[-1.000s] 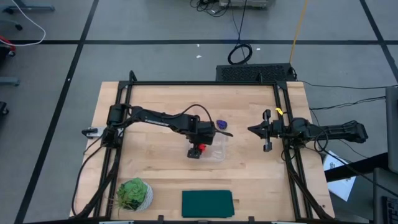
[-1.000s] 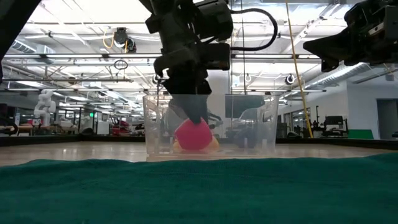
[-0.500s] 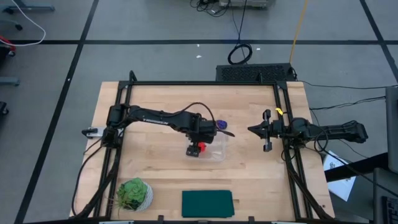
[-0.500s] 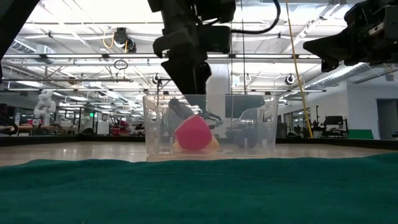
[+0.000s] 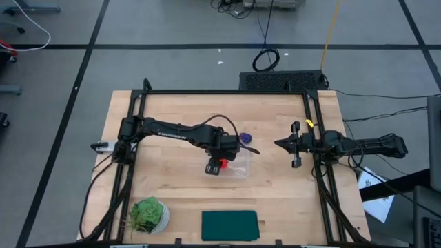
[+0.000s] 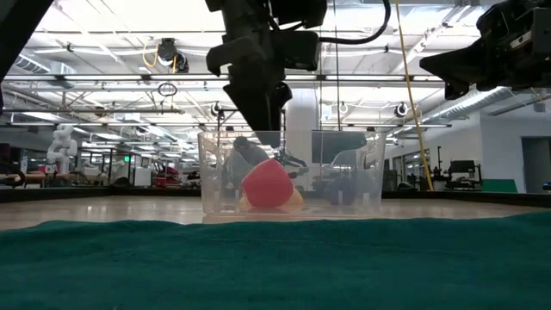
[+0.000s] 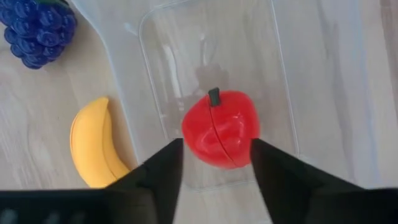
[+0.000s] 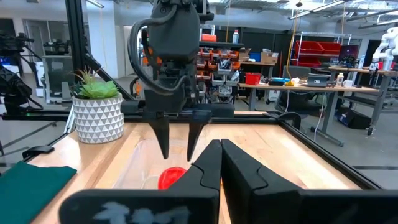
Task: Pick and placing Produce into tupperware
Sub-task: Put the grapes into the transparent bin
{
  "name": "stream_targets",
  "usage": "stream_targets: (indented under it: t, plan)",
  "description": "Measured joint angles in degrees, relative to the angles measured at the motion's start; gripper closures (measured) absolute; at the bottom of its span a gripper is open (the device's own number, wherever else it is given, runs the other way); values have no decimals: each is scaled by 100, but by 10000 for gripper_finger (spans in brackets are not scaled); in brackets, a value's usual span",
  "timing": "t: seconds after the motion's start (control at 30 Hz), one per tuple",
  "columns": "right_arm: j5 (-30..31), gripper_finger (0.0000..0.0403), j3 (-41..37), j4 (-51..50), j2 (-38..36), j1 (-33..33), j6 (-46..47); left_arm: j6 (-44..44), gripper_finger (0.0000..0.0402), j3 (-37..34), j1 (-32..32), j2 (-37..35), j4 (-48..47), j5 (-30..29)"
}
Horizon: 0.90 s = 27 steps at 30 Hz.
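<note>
The red fruit lies on the floor of the clear tupperware at mid-table. My left gripper hangs open straight above it, pointing down, with its fingertips at about rim height and clear of the fruit. The yellow banana lies on the table just outside the tupperware's wall. The purple grapes lie on the wood farther off. My right gripper waits shut at the table's right side, level.
A potted green plant stands near the front left. A dark green cloth lies flat at the front edge. Black frame rails run along the table's left and right sides. Bare wood lies around the tupperware.
My left gripper has risen out of the tupperware, from down around the red fruit to about rim height. The red fruit has stayed on the tupperware's floor.
</note>
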Motion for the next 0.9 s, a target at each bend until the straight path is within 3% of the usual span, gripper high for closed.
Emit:
stream_targets:
  t: [0.37, 0.67, 0.9]
  plan:
    - [0, 403, 0, 0, 0, 0, 0, 387, 390, -2, -2, 0, -172, -67]
    - [0, 403, 0, 1, 0, 0, 2, 394, 383, -11, 0, -125, -674, -511]
    - [2, 403, 0, 0, 0, 0, 0, 405, 399, -11, 102, -955, -703, -507]
